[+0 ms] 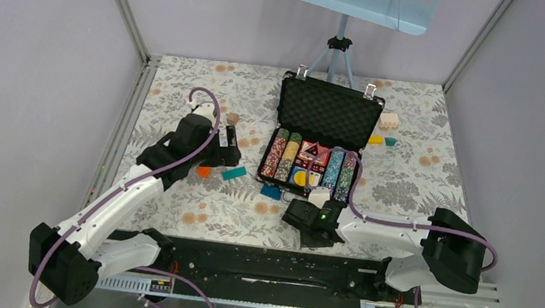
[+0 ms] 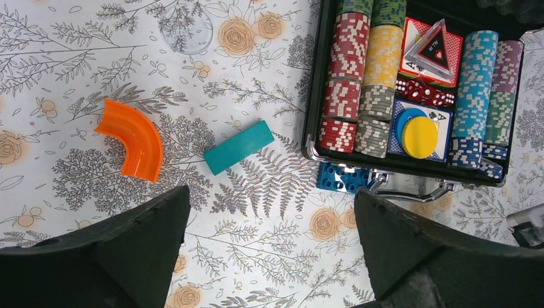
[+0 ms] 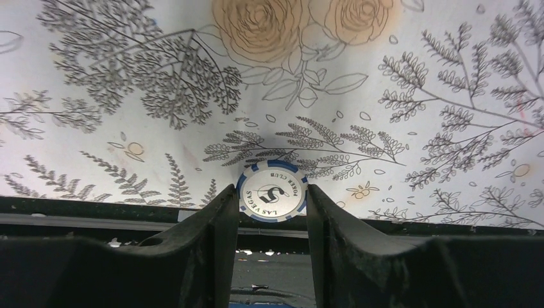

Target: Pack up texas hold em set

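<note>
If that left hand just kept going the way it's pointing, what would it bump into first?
Likely the teal rectangular toy brick lying on the floral tablecloth straight ahead of the open left hand; depth is unclear, so perhaps bare cloth first.

On my feed the two arms look alike: the left arm (image 1: pixel 112 209) and the right arm (image 1: pixel 392 236) each have smooth white links between chunky, boxy black joint housings. A purple cable (image 1: pixel 217 113) loops off the left one, and a second purple cable (image 1: pixel 356 187) runs along the right. I see a small green light (image 1: pixel 323 216) on the right wrist. The left end effector (image 2: pixel 271 194) and right end effector (image 3: pixel 271 192) have matte black, wedge-shaped fingers
</note>
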You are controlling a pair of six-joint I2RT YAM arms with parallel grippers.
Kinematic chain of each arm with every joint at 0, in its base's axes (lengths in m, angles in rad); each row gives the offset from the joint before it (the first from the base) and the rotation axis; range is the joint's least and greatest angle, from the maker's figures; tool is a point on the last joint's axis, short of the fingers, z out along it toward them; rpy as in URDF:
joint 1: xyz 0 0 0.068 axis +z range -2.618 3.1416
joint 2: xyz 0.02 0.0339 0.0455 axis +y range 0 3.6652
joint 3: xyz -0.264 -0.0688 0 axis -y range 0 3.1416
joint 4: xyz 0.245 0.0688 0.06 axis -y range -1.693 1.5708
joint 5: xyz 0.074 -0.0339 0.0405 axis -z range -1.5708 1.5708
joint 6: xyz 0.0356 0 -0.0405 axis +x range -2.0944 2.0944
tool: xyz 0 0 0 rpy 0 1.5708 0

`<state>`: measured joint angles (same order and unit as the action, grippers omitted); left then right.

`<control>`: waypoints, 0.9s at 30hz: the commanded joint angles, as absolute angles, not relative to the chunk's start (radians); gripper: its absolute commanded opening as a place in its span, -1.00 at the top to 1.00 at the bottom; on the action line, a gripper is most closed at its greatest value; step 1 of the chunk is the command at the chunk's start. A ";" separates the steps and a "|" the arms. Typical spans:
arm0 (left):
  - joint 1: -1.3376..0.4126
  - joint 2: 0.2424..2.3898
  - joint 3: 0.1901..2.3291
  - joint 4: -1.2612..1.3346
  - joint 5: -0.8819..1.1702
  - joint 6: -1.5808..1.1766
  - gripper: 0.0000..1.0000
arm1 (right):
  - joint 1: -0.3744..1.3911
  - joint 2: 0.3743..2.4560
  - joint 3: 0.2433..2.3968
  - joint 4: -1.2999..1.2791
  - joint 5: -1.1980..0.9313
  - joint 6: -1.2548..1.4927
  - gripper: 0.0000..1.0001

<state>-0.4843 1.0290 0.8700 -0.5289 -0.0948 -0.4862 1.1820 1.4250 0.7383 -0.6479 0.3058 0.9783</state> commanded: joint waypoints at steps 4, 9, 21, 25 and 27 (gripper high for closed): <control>-0.477 1.020 0.867 -0.497 -0.076 -0.474 -0.98 | 1.190 1.386 0.835 -0.673 0.412 0.904 0.18; -0.475 1.032 0.868 -0.493 -0.050 -0.484 -0.98 | 1.189 1.381 0.863 -0.673 0.438 0.851 0.17; -0.417 1.084 0.748 -0.185 0.473 -0.739 -0.75 | 1.102 1.266 0.876 -0.612 0.422 0.578 0.17; -0.418 1.150 0.671 0.078 0.629 -0.927 -0.62 | 1.030 1.242 0.900 -0.609 0.392 0.482 0.17; -0.422 1.197 0.645 0.192 0.689 -0.997 -0.55 | 1.009 1.237 0.917 -0.607 0.378 0.439 0.18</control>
<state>-0.4206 1.1347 0.6868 -0.1429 0.4652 -0.7910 1.0519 1.2678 0.8566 -0.6296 0.3962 0.5690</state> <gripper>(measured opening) 0.804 0.461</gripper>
